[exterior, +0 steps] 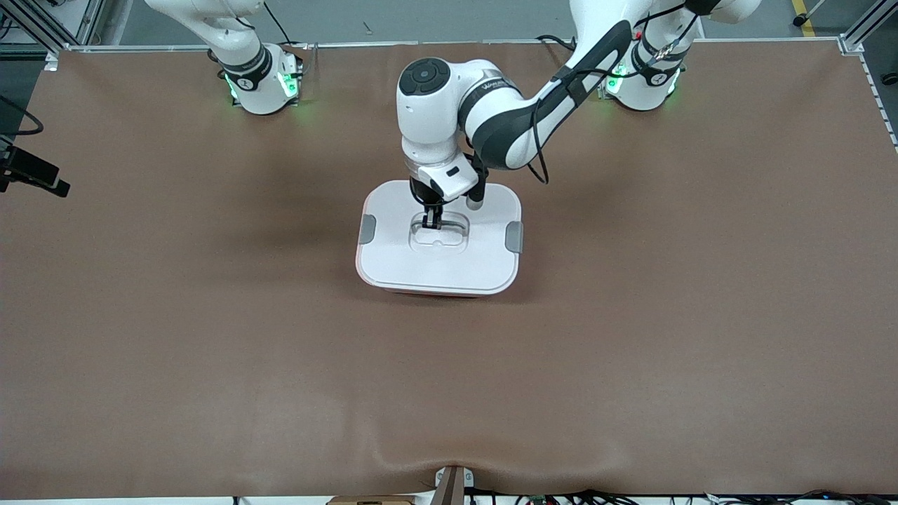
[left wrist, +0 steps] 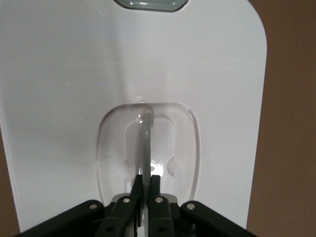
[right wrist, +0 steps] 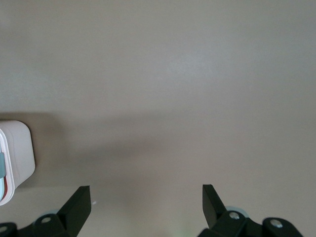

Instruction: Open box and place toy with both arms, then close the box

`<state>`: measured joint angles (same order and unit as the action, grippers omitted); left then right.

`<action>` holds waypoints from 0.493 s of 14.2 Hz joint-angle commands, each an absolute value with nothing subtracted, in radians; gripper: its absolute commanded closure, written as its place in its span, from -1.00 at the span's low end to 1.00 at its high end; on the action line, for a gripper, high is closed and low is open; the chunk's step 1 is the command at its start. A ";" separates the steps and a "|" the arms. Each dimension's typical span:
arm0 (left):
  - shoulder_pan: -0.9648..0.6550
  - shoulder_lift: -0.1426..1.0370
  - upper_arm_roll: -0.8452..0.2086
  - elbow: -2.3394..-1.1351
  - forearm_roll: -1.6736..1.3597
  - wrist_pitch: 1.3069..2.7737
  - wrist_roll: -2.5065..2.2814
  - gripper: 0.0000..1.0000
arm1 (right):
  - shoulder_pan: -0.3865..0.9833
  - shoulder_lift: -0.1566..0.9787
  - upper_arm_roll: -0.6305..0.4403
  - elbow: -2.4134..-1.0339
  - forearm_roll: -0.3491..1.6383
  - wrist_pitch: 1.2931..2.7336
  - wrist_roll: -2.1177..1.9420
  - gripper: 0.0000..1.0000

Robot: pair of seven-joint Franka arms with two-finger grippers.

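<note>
A wide brown table [exterior: 210,351] fills the front view, seen from a high camera that faces two white robot arms. The part of the table nearest that camera is bare brown surface.

Farther in, about midway between the two arms' ends of the table, sits the box [exterior: 393,252]. It is a rounded rectangle with a white lid [exterior: 449,270] on top and a thin strip of its pale pink base showing along the edge nearest the camera. A grey clip [exterior: 367,229] sits on the lid's side toward the right arm's end, and another grey clip [exterior: 514,237] on the side toward the left arm's end. In the middle of the lid is a recess with a clear handle [exterior: 440,235].

The left arm reaches from its base at the table's top edge down to the box. The left gripper [exterior: 431,223] stands in the recess with its fingers drawn tight together on the clear handle. The left wrist view shows the two black fingers [left wrist: 154,183] pinching the thin upright handle [left wrist: 146,148] between them.

The right arm waits, raised near its base. The right gripper [right wrist: 147,197] hangs over bare table with its fingers spread wide and nothing between them; the right wrist view catches a corner of the box [right wrist: 15,158].

The toy does not show in any view.
</note>
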<state>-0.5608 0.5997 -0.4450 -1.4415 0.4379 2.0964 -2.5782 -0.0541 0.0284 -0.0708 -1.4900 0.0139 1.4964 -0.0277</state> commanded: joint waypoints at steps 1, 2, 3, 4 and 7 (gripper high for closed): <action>-0.572 0.612 -0.437 -1.420 0.457 2.112 -2.612 1.00 | -0.037 -0.022 -0.069 -1.545 -0.002 1.522 -0.015 -1.00; -0.574 0.615 -0.437 -1.419 0.457 2.114 -2.621 1.00 | -0.040 -0.017 -0.069 -1.545 0.005 1.523 -0.020 -1.00; -0.578 0.617 -0.437 -1.420 0.459 2.117 -2.622 1.00 | -0.038 -0.014 -0.069 -1.545 0.006 1.525 -0.020 -1.00; -0.580 0.618 -0.437 -1.420 0.459 2.117 -2.622 1.00 | -0.038 -0.014 -0.069 -1.545 0.008 1.529 -0.020 -1.00; -0.581 0.621 -0.437 -1.420 0.459 2.118 -2.625 1.00 | -0.043 -0.012 -0.069 -1.545 0.020 1.534 -0.043 -1.00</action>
